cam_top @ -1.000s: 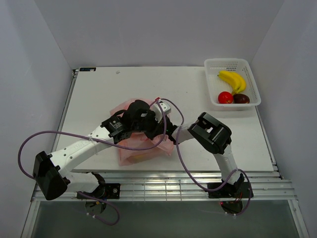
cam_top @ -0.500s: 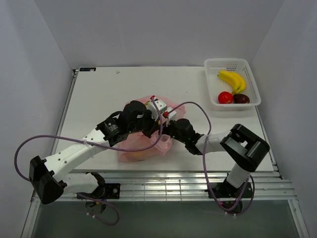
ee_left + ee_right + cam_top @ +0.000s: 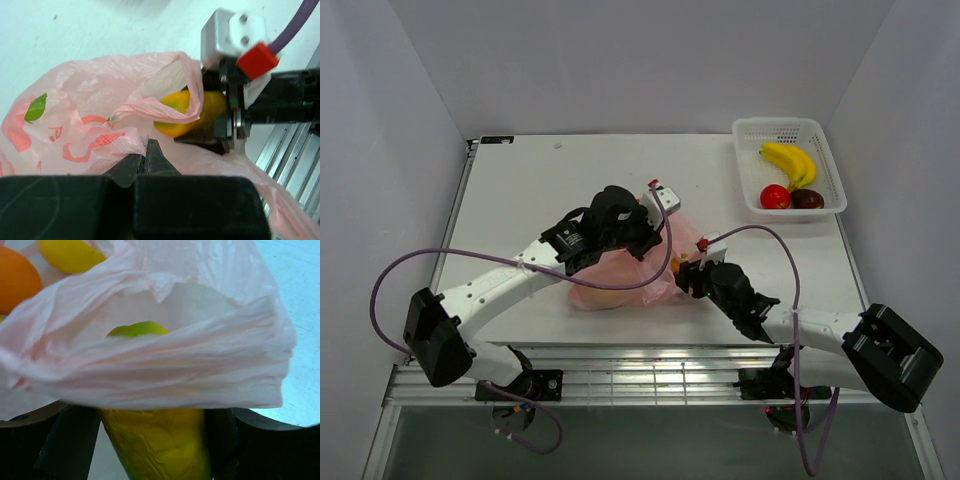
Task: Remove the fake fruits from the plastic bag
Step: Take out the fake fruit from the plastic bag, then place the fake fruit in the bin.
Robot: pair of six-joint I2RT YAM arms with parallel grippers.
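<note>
Pinching yellow fruit (image 3: 159, 450) in R claw (image 3: 686, 272), seemingly at bag (image 3: 100, 95) mouth

I see open bench (image 3: 520, 200) left and far of the plastic bag (image 3: 615, 290) — the right end effector (image 3: 683, 272), clamping a yellow fruit (image 3: 160, 450), blocks its mouth; a white basket (image 3: 785, 124) fills the far-right corner.

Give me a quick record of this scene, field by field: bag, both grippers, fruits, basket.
bag: pink, crumpled, mouth toward right arm
left gripper: shut on bag
right gripper: shut on yellow fruit at bag mouth
in bag: orange fruit, second yellow fruit
basket: far right, holds banana, red fruit, dark fruit
</note>
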